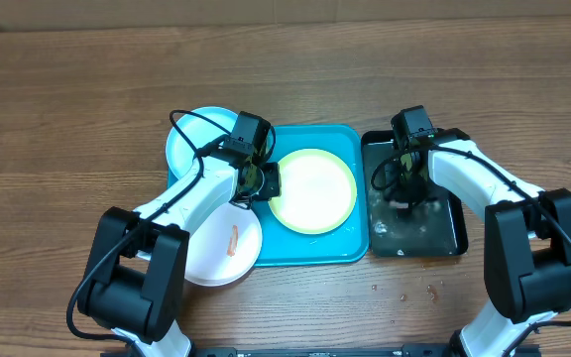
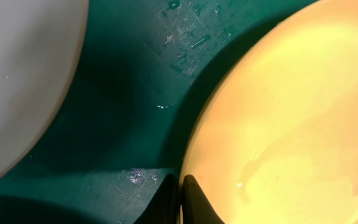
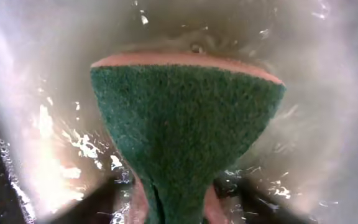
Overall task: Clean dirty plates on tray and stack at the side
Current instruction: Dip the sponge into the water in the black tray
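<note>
**Left arm.** The left end effector [image 1: 266, 181] sits at the left edge of the yellow-green plate [image 1: 312, 190]. In the left wrist view its two fingers are drawn narrow with the plate's rim nipped between them. We judge this grip serves to steady or lift the plate. The plate lies flat in the right half of the turquoise tray [image 1: 350, 243], and its face shows no smear, only a wet sheen.

**Right arm.** The right end effector [image 1: 407, 193] is lowered into the black tray [image 1: 444, 233] of water, just beside the turquoise tray. It is closed on a sponge [image 3: 185, 118], green scouring face toward the camera and an orange layer behind. We judge the sponge is there for wetting or rinsing.

**Other plates.**
- The white plate [image 1: 216, 260] bears an orange-red smear [image 1: 232, 240]. It overhangs the tray's lower left corner onto the counter [image 1: 67, 99].
- The light blue plate [image 1: 188, 144] rests at the upper left corner, partly hidden by the left arm.
- No stack is formed yet.

**Counter.** A few crumbs [image 1: 404, 293] lie below the black tray.

**Markings.** We find no brand, label or legible writing in any view.
</note>
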